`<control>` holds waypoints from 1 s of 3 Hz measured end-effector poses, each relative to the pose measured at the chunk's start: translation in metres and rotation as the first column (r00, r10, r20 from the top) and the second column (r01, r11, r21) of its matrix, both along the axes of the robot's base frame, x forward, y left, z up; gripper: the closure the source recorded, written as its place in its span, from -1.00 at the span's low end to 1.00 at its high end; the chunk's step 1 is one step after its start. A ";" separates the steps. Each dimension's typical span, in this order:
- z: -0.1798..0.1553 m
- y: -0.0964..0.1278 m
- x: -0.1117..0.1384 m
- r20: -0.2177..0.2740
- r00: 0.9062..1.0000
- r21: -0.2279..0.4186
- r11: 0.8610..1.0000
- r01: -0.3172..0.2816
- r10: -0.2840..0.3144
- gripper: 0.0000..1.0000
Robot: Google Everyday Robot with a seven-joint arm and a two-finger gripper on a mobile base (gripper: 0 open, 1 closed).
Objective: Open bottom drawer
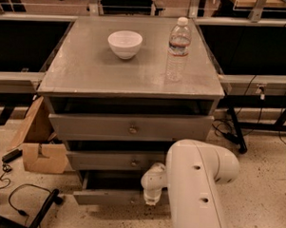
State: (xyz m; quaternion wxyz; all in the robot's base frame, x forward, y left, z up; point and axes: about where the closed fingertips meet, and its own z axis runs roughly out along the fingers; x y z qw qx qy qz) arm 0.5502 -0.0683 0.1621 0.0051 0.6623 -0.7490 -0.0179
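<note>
The grey cabinet has three drawers. The bottom drawer (pixel 106 196) is the lowest and narrowest; it stands pulled out a little, with a dark gap above its front panel. Its knob is just left of my gripper. My gripper (pixel 150 197) is at the end of the white arm (pixel 197 185), down against the right part of the bottom drawer's front. The middle drawer (pixel 107 160) and the top drawer (pixel 128 127) each show a small brassy knob.
A white bowl (pixel 124 43) and a clear water bottle (pixel 178 48) stand on the cabinet top (pixel 88 70). A cardboard box (pixel 39 147) sits on the floor at the left, with black cables (pixel 15 200) in front of it. Table legs and cables are at the right.
</note>
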 end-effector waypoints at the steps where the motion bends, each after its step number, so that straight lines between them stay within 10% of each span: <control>1: 0.001 0.000 0.004 0.000 1.000 0.000 1.000 0.000 0.000 1.00; 3: 0.002 0.001 0.014 0.000 1.000 0.000 1.000 0.000 0.000 1.00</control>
